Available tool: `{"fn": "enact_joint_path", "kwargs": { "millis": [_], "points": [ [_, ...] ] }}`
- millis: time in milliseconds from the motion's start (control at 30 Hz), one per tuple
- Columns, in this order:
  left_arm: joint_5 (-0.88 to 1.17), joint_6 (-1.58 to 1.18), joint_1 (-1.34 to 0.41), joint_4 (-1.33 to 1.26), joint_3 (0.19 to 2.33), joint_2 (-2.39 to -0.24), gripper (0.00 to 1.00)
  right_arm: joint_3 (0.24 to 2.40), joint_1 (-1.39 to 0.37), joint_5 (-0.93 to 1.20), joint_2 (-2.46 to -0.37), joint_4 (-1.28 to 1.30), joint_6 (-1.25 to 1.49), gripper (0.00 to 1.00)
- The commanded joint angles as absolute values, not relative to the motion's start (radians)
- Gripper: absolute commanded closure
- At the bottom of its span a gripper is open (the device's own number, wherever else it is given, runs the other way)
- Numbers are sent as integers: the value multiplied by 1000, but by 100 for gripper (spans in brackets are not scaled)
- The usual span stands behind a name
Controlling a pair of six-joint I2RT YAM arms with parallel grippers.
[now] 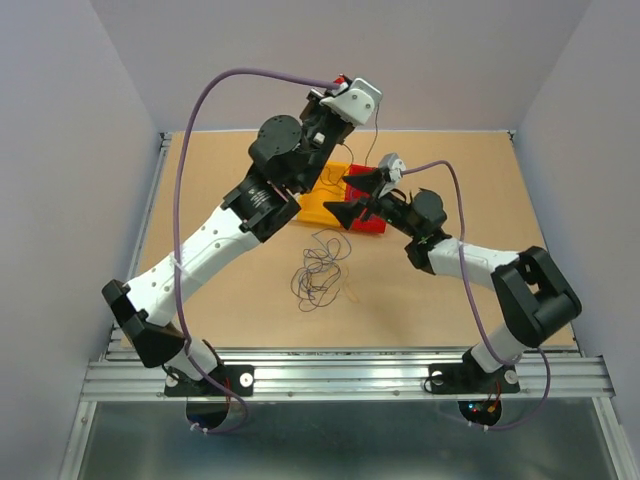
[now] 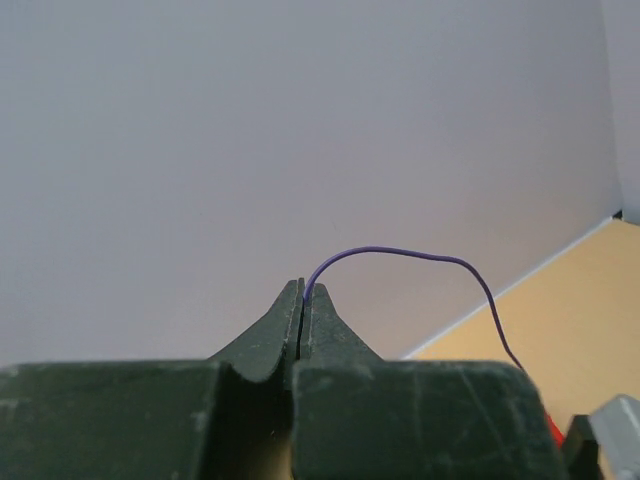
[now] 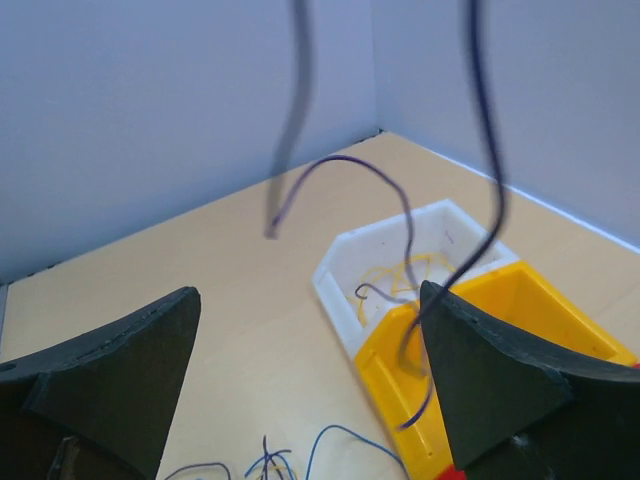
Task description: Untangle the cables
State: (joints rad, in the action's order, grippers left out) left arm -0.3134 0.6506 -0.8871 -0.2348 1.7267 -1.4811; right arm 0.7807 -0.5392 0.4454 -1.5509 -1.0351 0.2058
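Metal rail (image 1: 340, 378): closest thing to us in the top view, both arms bolted onto it at the near edge of the table (image 1: 480, 200).
Left gripper (image 2: 302, 300): we saw it raised high over the far side, fingers squeezed flat together and pinching one purple wire (image 2: 400, 252) right at the tips.
Purple wire: it arched up out of those tips, swung right, then dropped behind the gripper body where we lost it.
Right gripper (image 1: 338, 192): fingers spread really wide with nothing clamped between them, hanging over the bins around mid-table.
Hanging strands (image 3: 485, 120): two dark, blurry cables dangled in front of the right wrist camera. One bent sharply in mid-air, the other ran down past the right finger (image 3: 500, 370) toward the yellow bin (image 3: 520, 285). We couldn't tell if it touched that finger.
Bins: white bin (image 3: 335, 275), yellow bin and red bin (image 1: 368, 224) sat side by side in a row, edges touching, toward the far middle of the table.
Pale yellow wire (image 3: 400, 272): curled up inside the white bin.
Tangle (image 1: 320, 270): loose curly bunch of thin cables lay on the table just nearer than the bins, between the two arms, well apart from both grippers.
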Motion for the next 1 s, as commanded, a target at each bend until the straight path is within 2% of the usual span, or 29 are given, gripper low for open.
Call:
{"fn": "enact_joint_path", "kwargs": {
  "millis": [0, 300, 400, 600, 833, 967],
  "points": [
    [-371, 540, -847, -233, 1756, -1512, 100, 906, -549, 426, -1624, -1157, 215, 7],
    [-236, 399, -674, -215, 1747, -1632, 100, 1017, -549, 370, -1822, -1157, 236, 8],
    [-196, 370, -621, -195, 1784, -1680, 100, 1051, -549, 309, -1871, -1157, 244, 13],
    [-48, 262, -545, -114, 1836, -1707, 100, 1043, -549, 121, -1898, -1155, 262, 41],
    [144, 151, -448, -88, 1802, -1732, 100, 1009, -549, 61, -1901, -1155, 253, 56],
    [300, 91, -396, -80, 1795, -1758, 100, 996, -551, 38, -1888, -1155, 247, 68]
  ]
}}
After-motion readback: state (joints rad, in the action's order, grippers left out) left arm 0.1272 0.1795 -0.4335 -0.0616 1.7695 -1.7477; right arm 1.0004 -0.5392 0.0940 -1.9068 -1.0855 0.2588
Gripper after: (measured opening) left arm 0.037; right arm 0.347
